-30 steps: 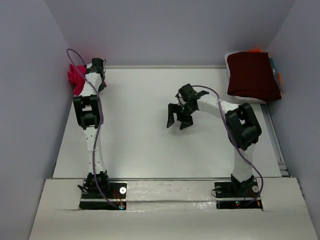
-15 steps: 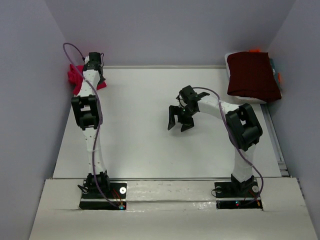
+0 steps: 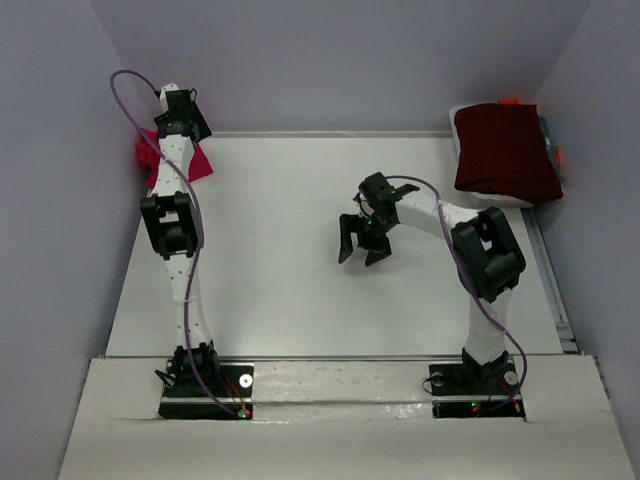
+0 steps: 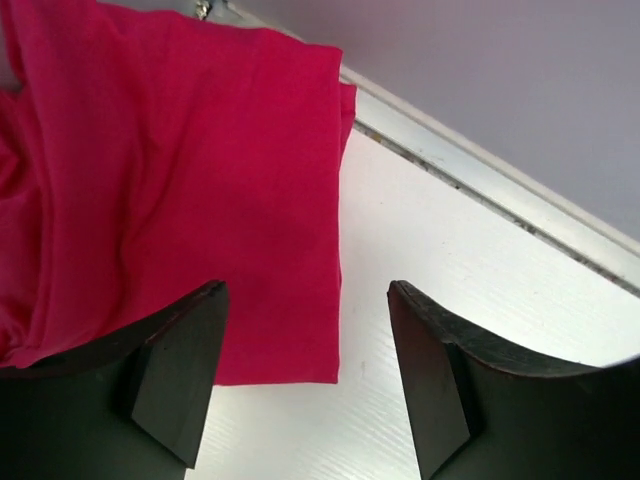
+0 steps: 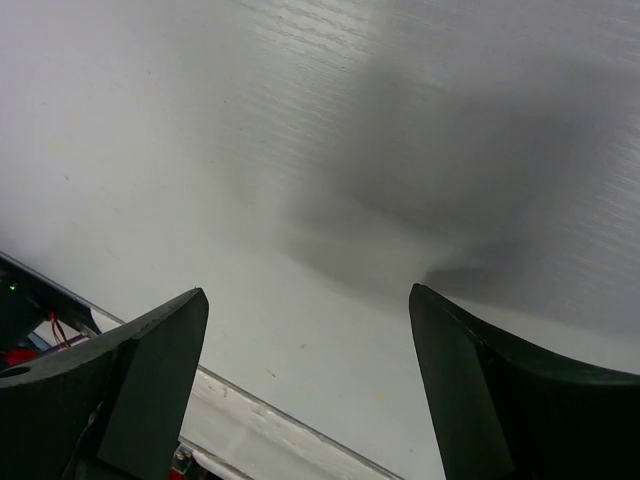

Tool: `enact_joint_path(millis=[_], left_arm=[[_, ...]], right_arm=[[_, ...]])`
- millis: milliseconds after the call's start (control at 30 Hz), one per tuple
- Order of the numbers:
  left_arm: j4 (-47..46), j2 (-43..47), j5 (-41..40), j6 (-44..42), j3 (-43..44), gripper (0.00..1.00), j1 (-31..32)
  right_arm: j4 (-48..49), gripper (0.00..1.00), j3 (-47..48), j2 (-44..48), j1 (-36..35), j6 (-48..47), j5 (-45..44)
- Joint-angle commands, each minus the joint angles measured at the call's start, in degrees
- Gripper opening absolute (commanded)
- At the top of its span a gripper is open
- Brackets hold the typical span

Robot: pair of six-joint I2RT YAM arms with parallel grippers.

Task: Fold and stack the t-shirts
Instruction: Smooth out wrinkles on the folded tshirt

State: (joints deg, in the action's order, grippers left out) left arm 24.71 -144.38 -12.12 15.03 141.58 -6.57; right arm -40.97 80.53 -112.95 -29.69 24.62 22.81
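Observation:
A crimson-pink t-shirt [image 4: 180, 180] lies crumpled in the table's far left corner, partly hidden behind my left arm in the top view [image 3: 197, 165]. My left gripper [image 4: 305, 290] hangs open just above its lower edge, nothing between the fingers; from above it sits at the corner [image 3: 180, 118]. A dark maroon folded t-shirt [image 3: 505, 150] rests on top of a pile at the far right. My right gripper [image 3: 362, 246] stands open over bare table near the middle, empty in its wrist view [image 5: 307, 292].
Under the maroon shirt, white [image 3: 490, 193], orange [image 3: 510, 101] and blue [image 3: 547, 130] cloth edges stick out. The left wall runs right beside the pink shirt. A raised rail [image 4: 480, 180] borders the table's far edge.
My left gripper has opened and let go of the pink shirt, and lifted back toward the corner. The shirt has dropped onto the table. The right arm has hardly moved.

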Motion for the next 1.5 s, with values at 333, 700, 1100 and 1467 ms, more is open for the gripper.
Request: enact_joint_path(millis=[333, 700, 1100, 1467], left_arm=[[1.39, -5.74, 6.14, 5.8, -1.04, 0.77, -3.89], [9.38, -7.14, 7.37, 3.34, -3.94, 0.75, -3.89], [15.81, -6.62, 7.55, -0.7, -4.11, 0.73, -1.43], [17.39, -5.39, 8.34, -1.84, -6.49, 0.73, 0.94]], right_arm=[[-2.45, 0.87, 3.49, 0.62, 0.07, -1.16, -1.19], [-1.92, 0.87, 3.76, -0.7, 0.07, -1.42, 0.04], [-1.39, 0.87, 3.41, -0.43, 0.07, -1.33, 0.66], [-0.95, 0.87, 1.82, 0.8, 0.07, -1.51, 0.66]])
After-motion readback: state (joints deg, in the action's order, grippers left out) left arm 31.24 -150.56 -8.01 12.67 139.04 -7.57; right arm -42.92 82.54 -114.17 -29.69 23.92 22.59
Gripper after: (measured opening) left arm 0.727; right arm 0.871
